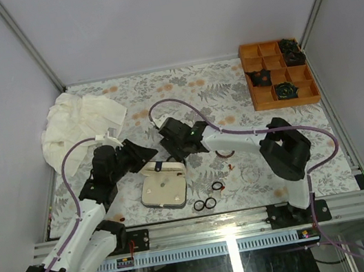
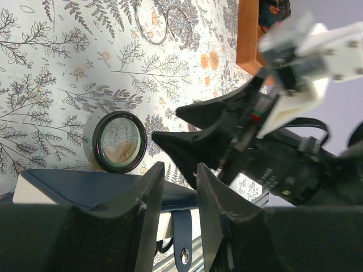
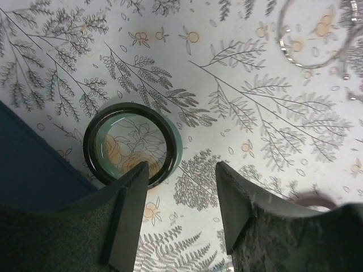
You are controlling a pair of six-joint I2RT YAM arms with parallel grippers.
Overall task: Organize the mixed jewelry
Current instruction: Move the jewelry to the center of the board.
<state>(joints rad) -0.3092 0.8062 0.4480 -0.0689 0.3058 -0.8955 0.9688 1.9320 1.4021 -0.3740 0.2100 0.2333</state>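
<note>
Desk in mid-sort: the left jaws, set narrow, hang over the dark edge of the open case. The right jaws stand apart and empty, low over the flowered cloth. One black ring lies flat just beside one fingertip and just off the case's corner, lined up for a pick or only just set down. The pictures do not show which.

The rest of the mixed jewelry lies loose on the cloth in front of the case and to its right, none of it visibly inside the case. Three more black rings sit there, two of them side by side, making four in all. Two thin clear hoops lie close together further out. Two tiny red bits can be made out, and there may be more too small to see.

One orange divided tray sits at the far right corner, well apart from the work. It holds what look like four dark lumps too small to name. One crumpled white cloth lies at the far left.
</note>
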